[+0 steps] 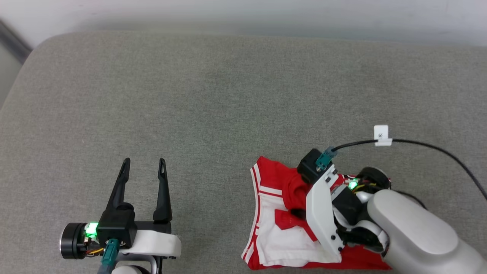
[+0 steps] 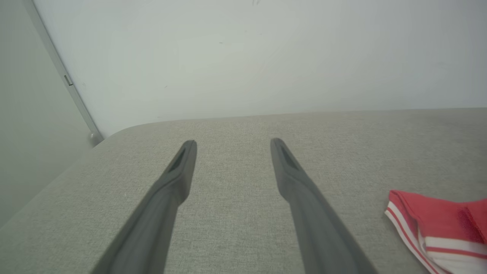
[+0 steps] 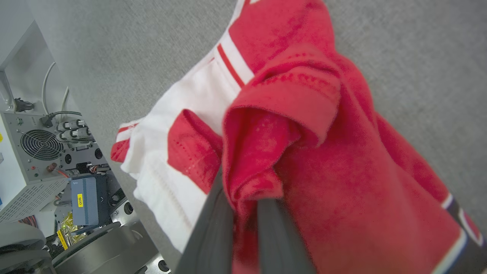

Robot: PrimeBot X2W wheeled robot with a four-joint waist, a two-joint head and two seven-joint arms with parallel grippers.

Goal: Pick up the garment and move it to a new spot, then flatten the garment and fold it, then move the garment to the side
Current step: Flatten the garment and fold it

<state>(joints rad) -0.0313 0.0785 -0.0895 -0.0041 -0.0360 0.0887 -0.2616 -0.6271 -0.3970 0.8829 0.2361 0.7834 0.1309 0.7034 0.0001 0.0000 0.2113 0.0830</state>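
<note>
At the lower right of the head view the right gripper (image 3: 243,213) pinches a red fold of the garment (image 1: 274,228), which lies bunched on the grey pad (image 1: 228,95), the left gripper (image 1: 144,163) at lower left spread wide and empty, a black cable (image 1: 418,142) beyond

**Support surface.** A broad, light grey pad of woven upholstery fabric (image 1: 213,95), flat on top, with a rounded far-left corner and soft, rolled edges. Directly on it, close to the near edge on the robot's right, lies a crumpled red soft-fabric garment (image 1: 274,228) with white panels and red-white striped trim. Its left border lies flat on the weave, while its red middle is bunched into a raised fold.
</note>
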